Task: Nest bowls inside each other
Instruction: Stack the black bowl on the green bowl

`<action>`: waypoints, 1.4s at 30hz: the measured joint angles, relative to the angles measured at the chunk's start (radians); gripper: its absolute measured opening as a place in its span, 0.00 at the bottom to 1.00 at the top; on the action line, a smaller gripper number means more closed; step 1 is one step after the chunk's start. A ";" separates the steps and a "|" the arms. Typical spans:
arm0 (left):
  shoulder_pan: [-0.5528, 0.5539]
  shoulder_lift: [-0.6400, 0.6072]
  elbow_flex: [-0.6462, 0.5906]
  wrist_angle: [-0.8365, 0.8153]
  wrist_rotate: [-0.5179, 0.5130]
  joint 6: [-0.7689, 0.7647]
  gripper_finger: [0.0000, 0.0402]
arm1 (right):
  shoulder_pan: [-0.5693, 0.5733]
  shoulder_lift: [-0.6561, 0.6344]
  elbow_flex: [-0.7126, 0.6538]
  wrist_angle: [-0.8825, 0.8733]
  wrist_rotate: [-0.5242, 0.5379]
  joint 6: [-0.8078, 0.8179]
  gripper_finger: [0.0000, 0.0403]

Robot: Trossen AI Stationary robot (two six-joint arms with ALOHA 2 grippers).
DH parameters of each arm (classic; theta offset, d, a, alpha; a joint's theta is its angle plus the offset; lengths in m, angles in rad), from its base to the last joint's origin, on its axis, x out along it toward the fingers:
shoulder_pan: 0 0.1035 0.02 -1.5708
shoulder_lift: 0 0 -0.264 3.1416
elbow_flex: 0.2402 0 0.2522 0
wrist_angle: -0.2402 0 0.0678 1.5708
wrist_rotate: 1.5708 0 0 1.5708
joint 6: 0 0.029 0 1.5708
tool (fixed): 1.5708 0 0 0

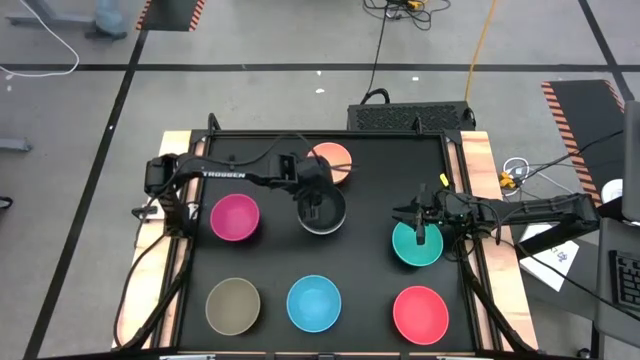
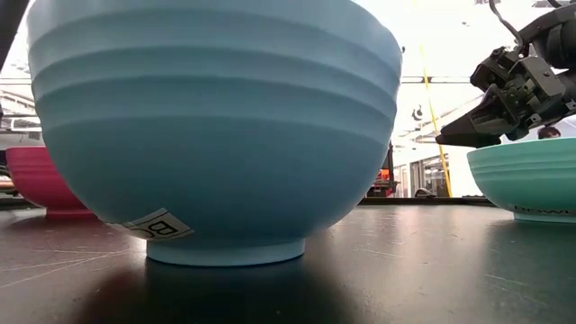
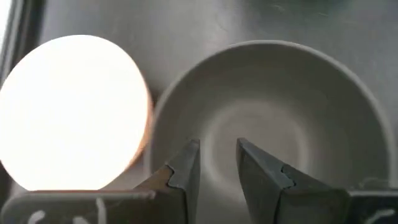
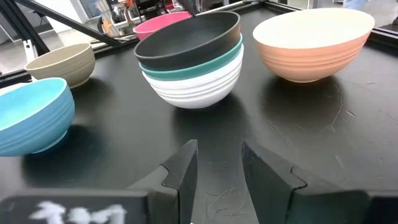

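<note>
The magenta bowl (image 1: 235, 217) stands at the left. Beside it, the left gripper (image 1: 317, 210) hangs open and empty over the stack (image 4: 193, 59), a black bowl on top. The right gripper (image 1: 419, 236), open too, is above the teal bowl (image 1: 417, 245).

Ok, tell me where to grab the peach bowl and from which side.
Pinch the peach bowl at its rim, coming down from above: it sits upright and open, apart from the stack. The left gripper hovers nearest.

9 bowls (image 1: 314, 303), 2 arms (image 1: 240, 175)
</note>
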 joint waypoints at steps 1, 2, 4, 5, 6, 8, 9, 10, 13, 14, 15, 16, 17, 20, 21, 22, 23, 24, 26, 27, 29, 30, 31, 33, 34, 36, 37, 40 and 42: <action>0.009 0.000 0.000 0.003 0.000 0.000 0.27 | 0.000 0.000 0.000 0.000 0.000 0.000 0.29; 0.018 0.000 0.000 0.004 0.000 0.000 0.27 | 0.000 0.000 0.000 0.000 0.000 0.000 0.29; 0.034 0.000 0.000 0.008 0.001 0.000 0.27 | 0.000 0.000 0.000 0.000 0.000 0.000 0.29; 0.042 0.000 0.000 0.008 0.001 0.001 0.27 | 0.000 0.000 0.000 0.000 0.000 0.000 0.29; 0.050 0.000 0.000 0.008 0.001 0.003 0.27 | 0.000 0.000 0.000 0.000 0.000 0.000 0.29; 0.066 0.000 0.000 0.009 0.001 0.003 0.27 | 0.000 0.000 0.000 0.000 0.000 0.000 0.29; 0.072 0.000 0.000 0.010 0.002 0.000 0.27 | 0.000 0.000 0.000 0.000 0.000 0.000 0.29; 0.076 0.000 0.000 0.010 0.004 0.000 0.27 | 0.000 0.000 0.000 0.000 0.000 0.000 0.29; 0.083 0.000 0.000 0.018 0.009 0.002 0.27 | 0.000 0.000 0.000 0.000 0.000 0.000 0.29; 0.084 0.000 0.000 0.018 0.012 0.002 0.27 | 0.000 0.000 0.000 0.000 0.000 0.000 0.29; 0.084 0.000 0.000 0.018 0.017 0.002 0.27 | 0.000 0.000 0.000 0.000 0.000 0.000 0.29; 0.086 0.000 0.000 0.018 0.022 0.002 0.27 | 0.000 0.000 0.000 0.000 0.001 0.000 0.29; 0.086 0.000 0.000 0.018 0.027 0.002 0.27 | 0.000 0.000 0.000 0.000 0.001 0.000 0.29; 0.086 0.000 0.000 0.020 0.029 0.000 0.27 | 0.000 0.000 0.000 0.000 0.001 0.000 0.29; 0.086 0.000 0.000 0.019 0.035 -0.001 0.27 | 0.000 0.000 0.000 0.000 0.002 0.000 0.29; 0.086 0.000 0.000 0.019 0.044 -0.005 0.27 | 0.000 0.000 0.000 0.000 0.002 0.000 0.29; 0.086 0.000 0.000 0.019 0.055 -0.007 0.27 | 0.000 0.000 0.000 0.000 0.002 0.000 0.29; 0.086 0.000 -0.002 0.021 0.060 -0.008 0.27 | 0.000 0.000 0.000 0.000 0.002 0.000 0.29; 0.085 0.000 -0.021 0.043 0.061 -0.007 0.27 | 0.000 0.000 0.000 0.000 0.002 0.000 0.29; 0.085 0.000 -0.037 0.061 0.063 -0.007 0.27 | 0.000 0.000 0.000 0.000 0.002 0.000 0.29; 0.090 0.002 -0.068 0.084 0.070 -0.009 0.27 | 0.000 0.000 0.000 0.000 0.002 0.000 0.29; 0.094 0.002 -0.079 0.090 0.072 -0.010 0.27 | 0.000 0.000 0.000 0.000 0.002 0.000 0.29; 0.099 0.002 -0.090 0.098 0.072 -0.010 0.27 | 0.000 0.000 0.000 0.000 0.002 0.000 0.29; 0.110 0.002 -0.106 0.112 0.073 -0.011 0.27 | 0.000 0.000 0.000 0.000 0.003 0.000 0.29; 0.114 0.002 -0.113 0.117 0.073 -0.011 0.27 | 0.000 0.000 0.000 0.000 0.003 0.000 0.29; 0.123 0.002 -0.117 0.121 0.078 -0.012 0.27 | 0.000 0.000 0.000 0.000 0.003 0.000 0.29; 0.126 0.002 -0.117 0.123 0.079 -0.012 0.27 | 0.000 0.000 0.000 0.000 0.003 0.000 0.29; 0.125 0.002 -0.114 0.128 0.080 -0.007 0.27 | 0.000 0.000 0.000 0.000 0.003 0.000 0.29; 0.122 0.002 -0.114 0.131 0.085 -0.003 0.27 | 0.000 0.000 0.000 0.001 0.004 0.000 0.29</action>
